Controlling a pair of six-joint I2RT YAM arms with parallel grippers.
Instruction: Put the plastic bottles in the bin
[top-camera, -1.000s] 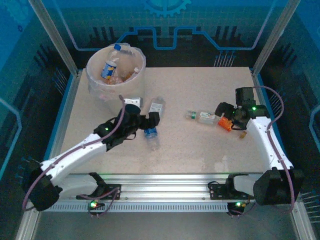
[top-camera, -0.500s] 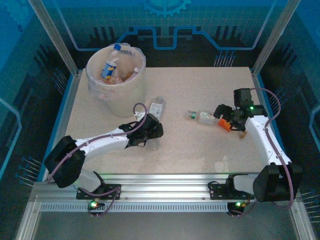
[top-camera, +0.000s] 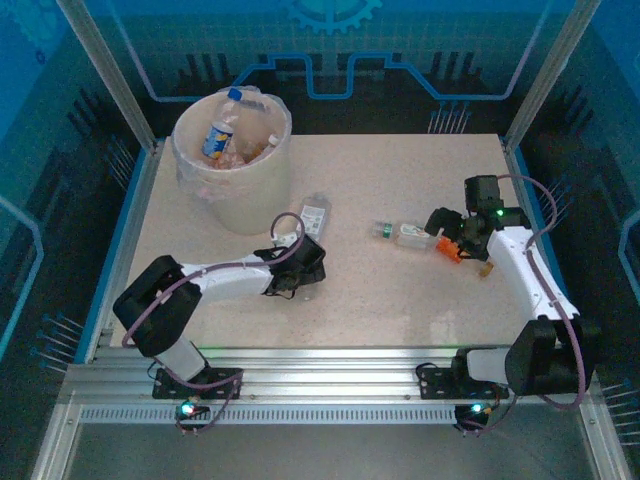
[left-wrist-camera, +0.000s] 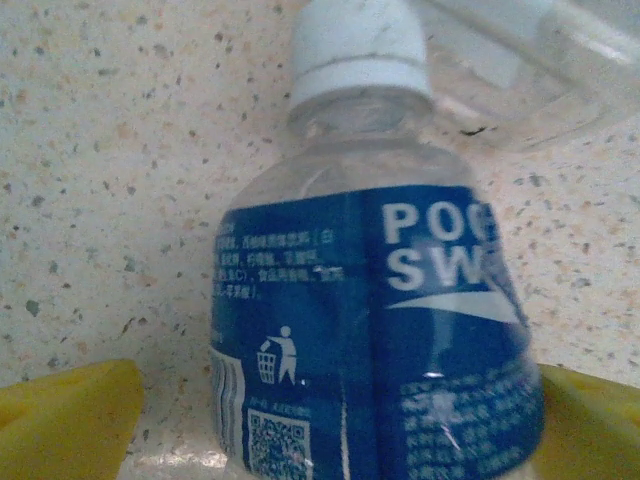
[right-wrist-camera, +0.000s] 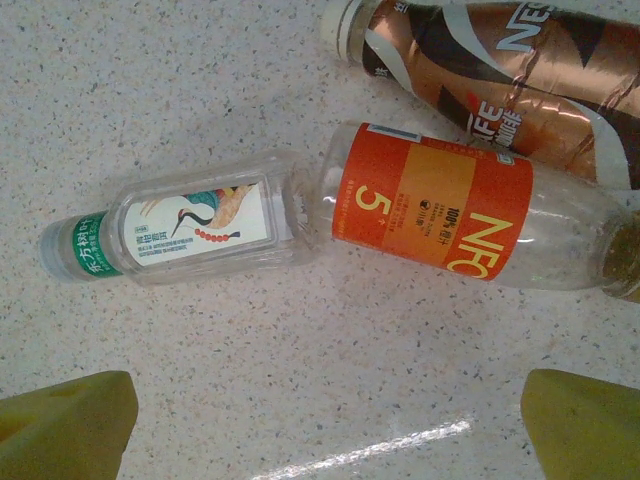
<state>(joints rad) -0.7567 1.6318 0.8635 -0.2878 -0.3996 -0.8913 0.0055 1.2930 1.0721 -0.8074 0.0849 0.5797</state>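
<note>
Straddling the blue bottle (left-wrist-camera: 370, 330) near the bin (top-camera: 235, 205) with wide jaws, the left arm (top-camera: 220, 275) is risking a skewed pinch squirting it away, while the right jaws are gaping too.

site: robot lab or demo cell. you have a speckled table (top-camera: 400, 300) enclosed by aluminium posts (top-camera: 108, 75), blue printed panels with a gear motif (top-camera: 335, 12), and a slotted aluminium rail (top-camera: 330, 385) carrying two arm bases (top-camera: 196, 384).
</note>
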